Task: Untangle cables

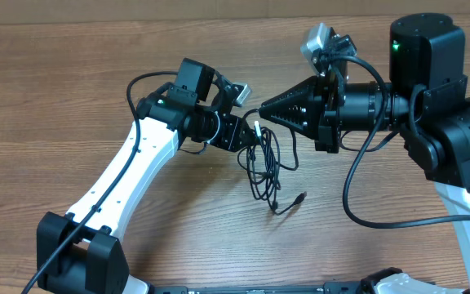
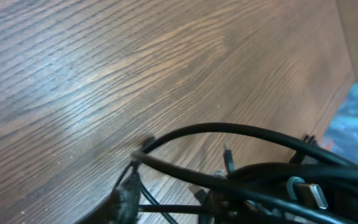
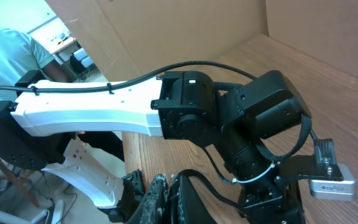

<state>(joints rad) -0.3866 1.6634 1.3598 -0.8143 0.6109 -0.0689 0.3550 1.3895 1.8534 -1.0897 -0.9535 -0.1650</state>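
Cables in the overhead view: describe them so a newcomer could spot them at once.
Above the wooden table, find where the left gripper and right gripper nearly meet in the middle. From that spot the cables trail in loose loops toward the near edge, ending in a small plug. They are far thinner than the robot's black cords.

— Where are the cables (image 1: 265, 167)?
— Around the middle of the table (image 1: 72, 98), a loose tangle trailing toward the near edge. One plug end (image 1: 300, 197) hangs above the wood.
— And the arms?
— The left gripper (image 1: 250, 137) touches the tangle's top from the left. The right gripper (image 1: 263, 112) tapers to a closed point just above it.
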